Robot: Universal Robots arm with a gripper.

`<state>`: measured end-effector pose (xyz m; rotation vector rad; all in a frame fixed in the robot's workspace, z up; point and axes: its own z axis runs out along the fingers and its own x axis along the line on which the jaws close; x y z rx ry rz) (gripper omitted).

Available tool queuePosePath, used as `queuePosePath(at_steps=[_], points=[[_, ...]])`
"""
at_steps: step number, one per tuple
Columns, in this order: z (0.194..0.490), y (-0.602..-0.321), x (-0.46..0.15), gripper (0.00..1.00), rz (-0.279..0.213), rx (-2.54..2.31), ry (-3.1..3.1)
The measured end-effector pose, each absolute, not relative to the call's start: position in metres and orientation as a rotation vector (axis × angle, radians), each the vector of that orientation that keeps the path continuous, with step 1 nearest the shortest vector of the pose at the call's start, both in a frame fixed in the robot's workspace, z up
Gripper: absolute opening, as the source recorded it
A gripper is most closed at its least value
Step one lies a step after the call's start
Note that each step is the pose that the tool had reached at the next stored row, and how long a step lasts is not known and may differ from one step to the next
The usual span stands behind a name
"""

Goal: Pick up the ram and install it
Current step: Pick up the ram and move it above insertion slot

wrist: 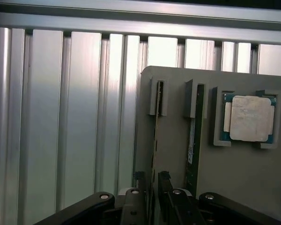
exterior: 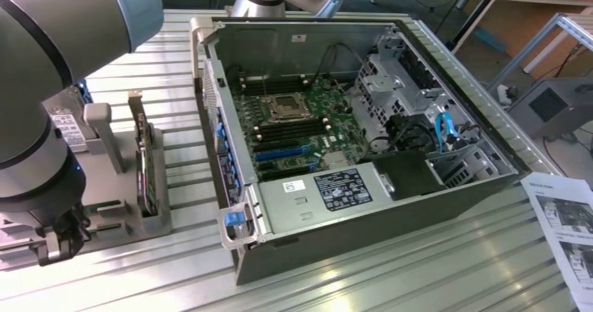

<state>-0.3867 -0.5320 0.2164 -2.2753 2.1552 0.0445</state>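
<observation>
Gripper (wrist: 152,185): hanging low over the near end of the holder, jaws standing part-open. One finger (wrist: 138,190) is sitting on each side of the ram, with a slim gap showing on both sides, so it is clamping nothing.
Ram (wrist: 155,131): standing on edge in a holder slot and running away from the gripper, its far end resting in a grey bracket.
Holder (wrist: 173,154): lying flat on the table, carrying the parts.
Second stick (wrist: 192,140): standing on edge just beside the ram, in the next slot.
Processor (wrist: 250,118): lying flat in its own recess, beyond the second stick.
Table (wrist: 75,117): showing ribbed aluminium slats around the holder.
Case (exterior: 371,235): lying open towards the exterior view's right of the holder, its motherboard (exterior: 306,117) facing up.
</observation>
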Motion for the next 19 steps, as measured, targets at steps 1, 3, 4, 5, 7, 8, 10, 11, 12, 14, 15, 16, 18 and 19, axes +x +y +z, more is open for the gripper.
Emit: queuePosePath(at_steps=[1,3,4,5,7,8,10,11,12,14,15,16,18,19], points=[[0.2141,-0.5320,-0.3867,0.25,0.044,-2.275,2.155],[0.2133,-0.5320,-0.3867,0.25,0.045,-2.276,2.155],[0.2131,-0.5320,-0.3867,0.25,0.044,-2.275,2.155],[0.2128,-0.5318,-0.3866,0.25,0.044,-2.275,2.155],[0.2124,-0.5304,-0.3867,0.25,0.044,-2.275,2.155],[0.2121,-0.5300,-0.3866,0.25,0.044,-2.275,2.155],[0.2122,-0.5299,-0.3867,0.25,0.044,-2.275,2.155],[0.2122,-0.5299,-0.3867,0.25,0.044,-2.275,2.155],[0.2118,-0.5299,-0.3867,0.25,0.044,-2.275,2.155],[0.2102,-0.5299,-0.3867,0.25,0.045,-2.275,2.155],[0.2096,-0.5299,-0.3867,0.25,0.044,-2.275,2.155],[0.2093,-0.5299,-0.3867,0.25,0.045,-2.275,2.155],[0.2092,-0.5299,-0.3867,0.25,0.044,-2.275,2.155],[0.2092,-0.5299,-0.3867,0.25,0.044,-2.275,2.155]])
